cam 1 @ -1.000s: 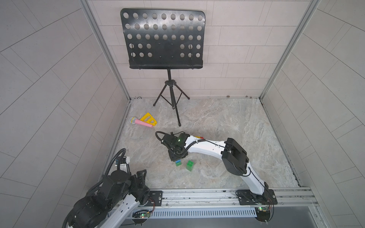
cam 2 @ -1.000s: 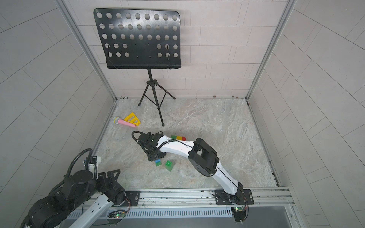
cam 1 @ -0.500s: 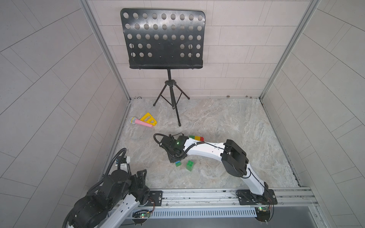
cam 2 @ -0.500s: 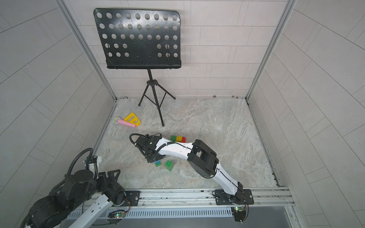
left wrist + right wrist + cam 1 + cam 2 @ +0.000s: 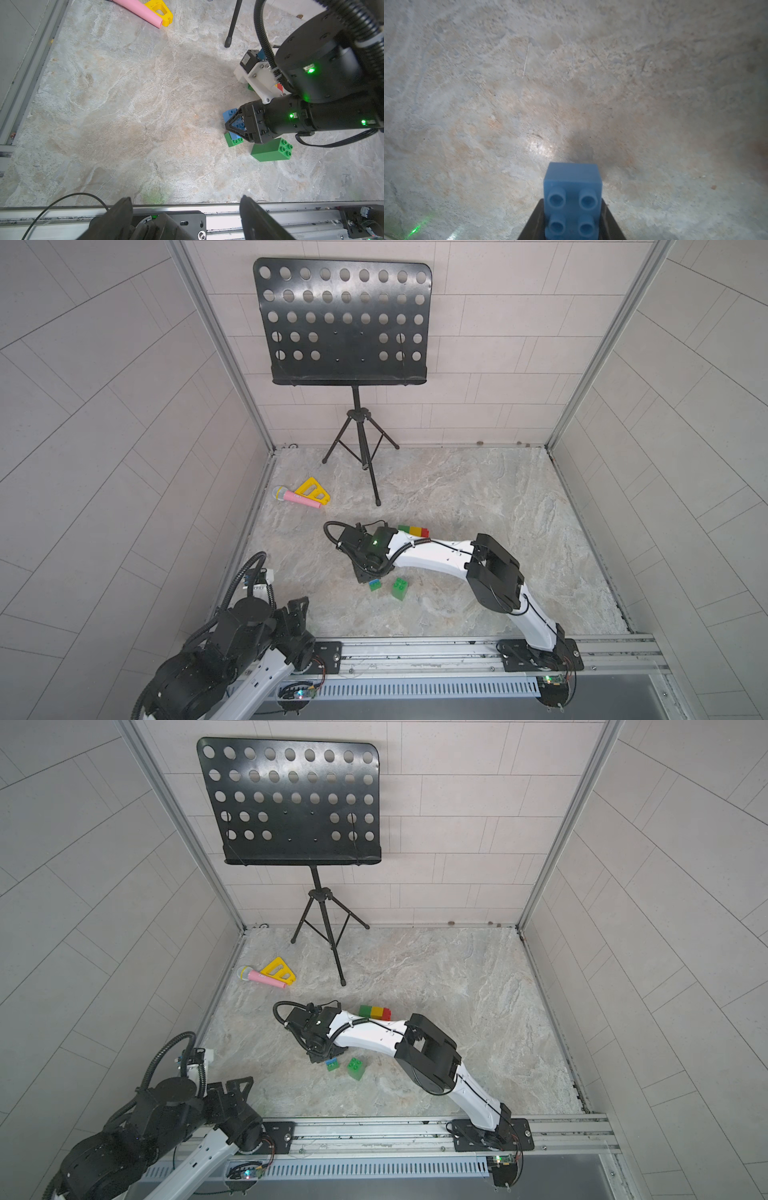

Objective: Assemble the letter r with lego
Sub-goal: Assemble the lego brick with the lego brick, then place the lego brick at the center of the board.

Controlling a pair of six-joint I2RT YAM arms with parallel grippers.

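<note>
Lego brick (image 5: 572, 187), blue: likely light, rigid, smooth plastic, best gripped across its flat sides. The right gripper (image 5: 231, 125) is clamped on it, low over the floor (image 5: 124, 104). A green brick (image 5: 270, 149) sits just beside. The left gripper (image 5: 185, 200) stands spread, empty.

Smooth plastic blue brick (image 5: 572, 199); rough, mottled stone-look floor (image 5: 571, 83); matt black perforated metal music stand (image 5: 349, 346).

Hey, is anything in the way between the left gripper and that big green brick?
Nothing visible: bare floor lies between the open left gripper and the big green brick. The right gripper, shut on a blue brick, hangs close beside it.
</note>
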